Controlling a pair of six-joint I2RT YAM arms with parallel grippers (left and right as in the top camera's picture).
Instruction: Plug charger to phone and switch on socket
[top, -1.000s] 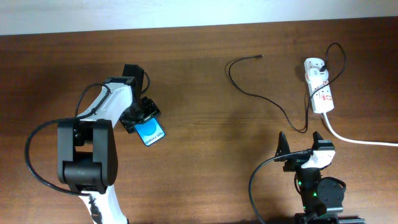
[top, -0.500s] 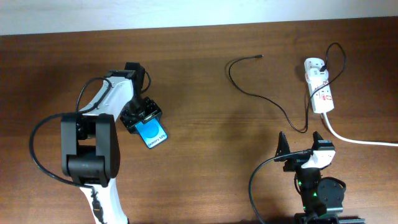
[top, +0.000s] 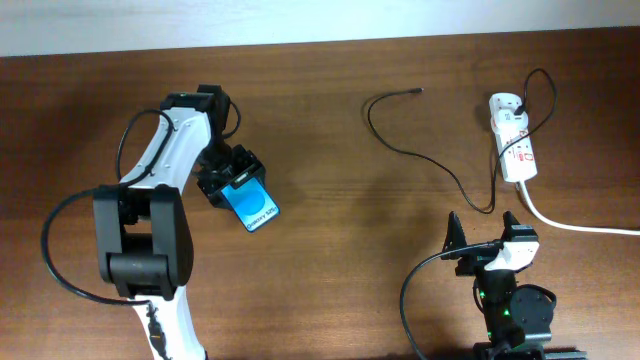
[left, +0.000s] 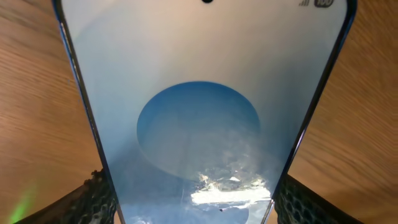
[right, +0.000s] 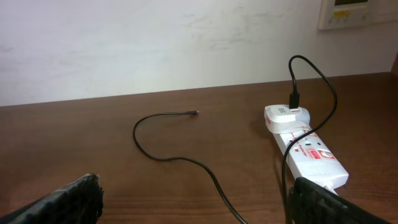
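Observation:
The phone (top: 252, 205) has a bright blue screen and sits at the table's left-centre, held at one end by my left gripper (top: 228, 184), which is shut on it. In the left wrist view the phone (left: 199, 118) fills the frame between the two fingers. The charger cable (top: 420, 160) is thin and black; its free connector tip (top: 418, 91) lies at the back centre, and its other end runs to a white plug in the socket (top: 514, 150), a white power strip at the back right. My right gripper (top: 485, 232) is open and empty near the front edge, short of the cable (right: 186, 158) and socket (right: 311, 155).
The socket's thick white cord (top: 580, 226) runs off the right edge. A pale wall (right: 155, 43) stands behind the table's far edge. Bare wood lies between the phone and the cable.
My left gripper has moved the phone to the right and slightly forward, turning it a little. The right arm, cable and socket have not moved.

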